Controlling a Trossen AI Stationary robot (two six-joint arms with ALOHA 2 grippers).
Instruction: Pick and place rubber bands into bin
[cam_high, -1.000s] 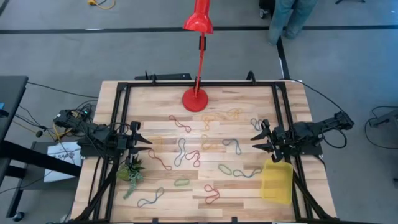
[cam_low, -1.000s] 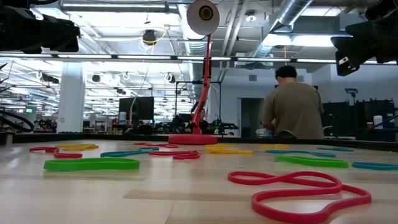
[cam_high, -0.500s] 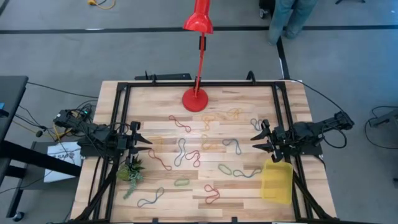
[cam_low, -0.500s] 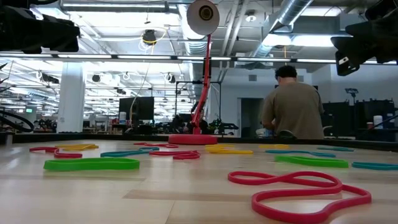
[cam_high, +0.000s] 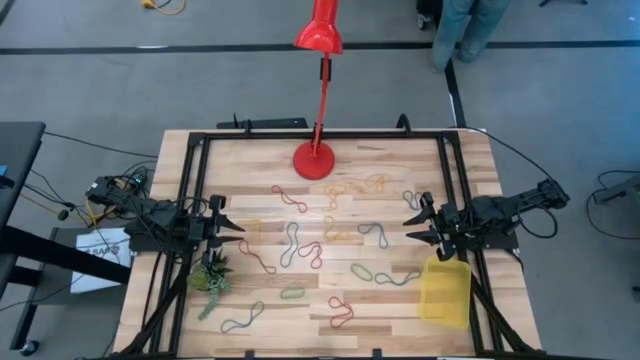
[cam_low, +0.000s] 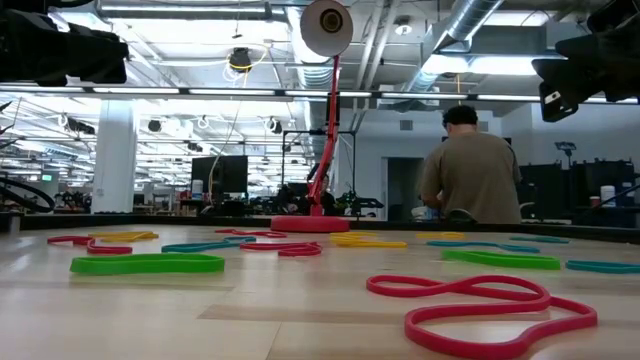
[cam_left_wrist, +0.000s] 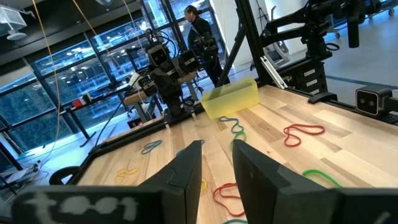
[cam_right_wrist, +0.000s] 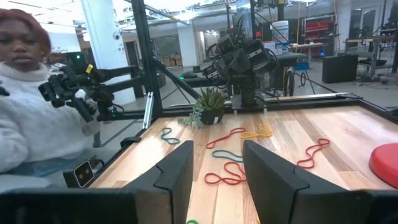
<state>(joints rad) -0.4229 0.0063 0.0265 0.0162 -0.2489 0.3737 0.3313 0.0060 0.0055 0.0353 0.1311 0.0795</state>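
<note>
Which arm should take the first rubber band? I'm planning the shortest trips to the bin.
Probably the right. The right gripper hangs open right beside the bin, with rubber bands lying close by. The left gripper is open too, but across the table by the plant.

A: Middle of the light wood plank counter (cam_high: 260, 165) is open from above. Only flat coloured elastic rubber bands (cam_high: 300, 243) lie there, nothing tall.

B: Obstacles?

A: Red desk lamp, round base (cam_high: 315, 160) at the far centre, its stem leaning out past the far edge. Small green leafy plant (cam_high: 210, 275) just beside the left gripper (cam_high: 234, 228). Black metal frame rails (cam_high: 190, 200) run down both sides.

B: Right side?

A: Translucent yellow rectangular plastic bin (cam_high: 445, 291) sits near the right gripper (cam_high: 412, 226), top open, nothing over it.
</note>
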